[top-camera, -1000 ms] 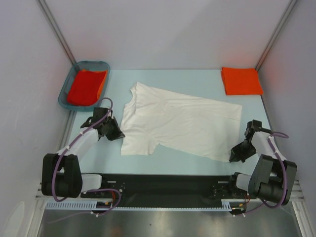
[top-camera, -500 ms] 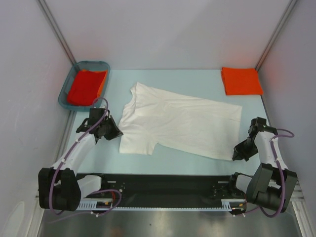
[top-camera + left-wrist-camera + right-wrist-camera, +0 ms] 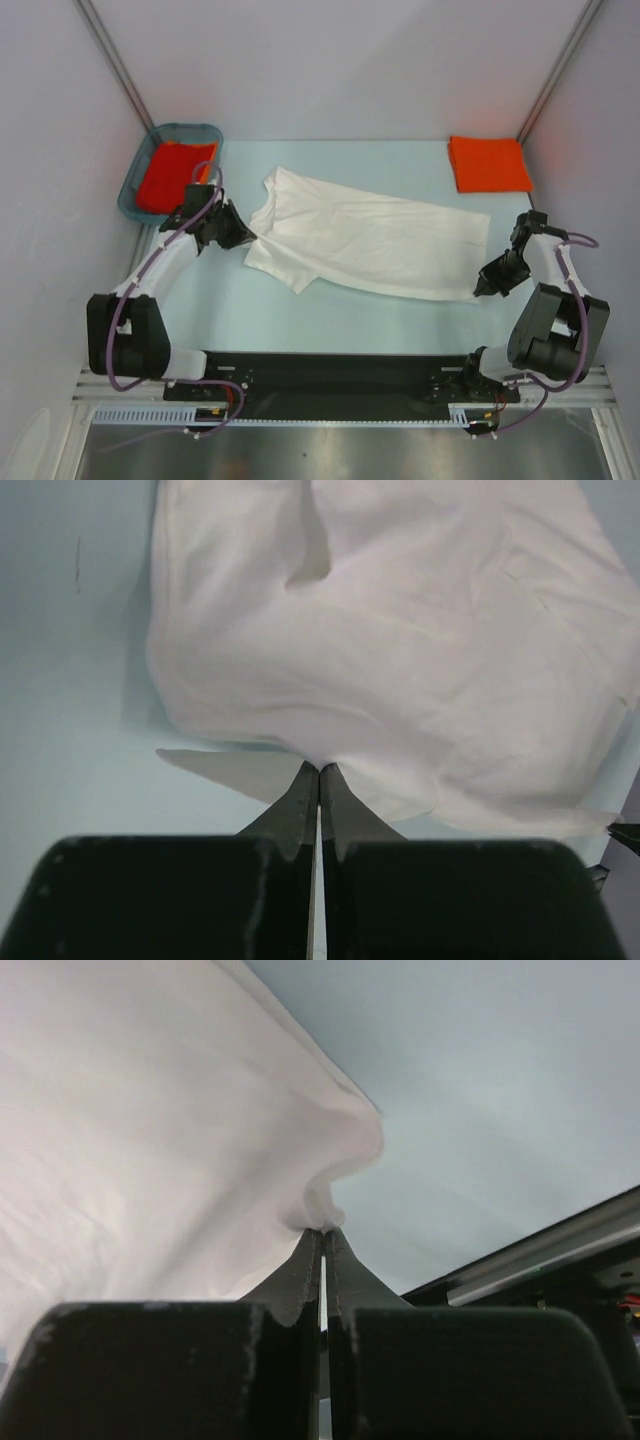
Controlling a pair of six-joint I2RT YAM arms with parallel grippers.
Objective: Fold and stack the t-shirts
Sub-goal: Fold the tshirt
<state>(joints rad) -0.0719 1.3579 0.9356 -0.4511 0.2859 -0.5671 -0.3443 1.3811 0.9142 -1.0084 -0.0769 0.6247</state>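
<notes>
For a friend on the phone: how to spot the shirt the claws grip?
Centred on the pale blue table, a t-shirt lies spread between the left claw and right claw. It alone is white; the basket shirt and the far-corner shirt are orange-red.

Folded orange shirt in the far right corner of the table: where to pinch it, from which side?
The folded orange shirt lies flat and square, walls close behind and to its right. Likely best: pinch its near edge, coming in low from the near side with the right claw, now shut on the white t-shirt.
</notes>
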